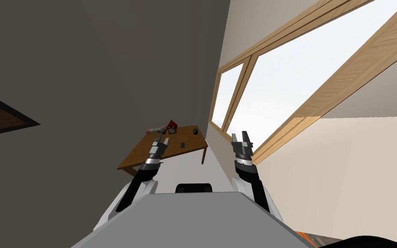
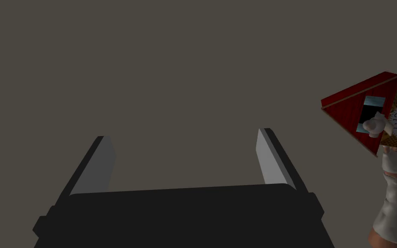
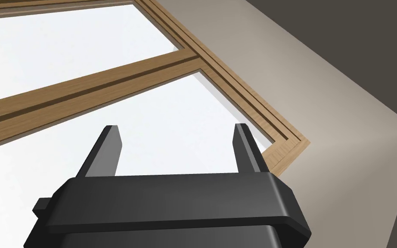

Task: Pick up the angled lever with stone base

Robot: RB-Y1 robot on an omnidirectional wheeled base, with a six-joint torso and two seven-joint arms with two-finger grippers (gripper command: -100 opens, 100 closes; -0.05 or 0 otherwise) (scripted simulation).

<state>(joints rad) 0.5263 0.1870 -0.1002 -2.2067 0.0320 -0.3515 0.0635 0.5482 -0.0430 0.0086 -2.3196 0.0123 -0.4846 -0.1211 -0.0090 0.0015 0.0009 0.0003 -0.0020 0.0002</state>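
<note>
On the far end of a wooden table (image 1: 150,156) lies a pale, stone-like angled piece (image 1: 155,128), beside a red-roofed clock (image 1: 172,125). In the left wrist view the same pale piece (image 2: 392,198) shows just under the clock (image 2: 357,107), off to one side of my fingers, with a dark bit sticking out of it. My left gripper (image 1: 166,138) is raised well short of the table, open with nothing between its fingers (image 2: 271,159), facing a dark grey wall. My right gripper (image 1: 240,135) is also raised short of the table, open and empty.
A dark ball (image 1: 195,131) and a small dark block (image 1: 182,145) also lie on the table. The dark grey wall (image 1: 107,64) runs along the table's left side. A wood-framed window (image 1: 236,94) lies to the right.
</note>
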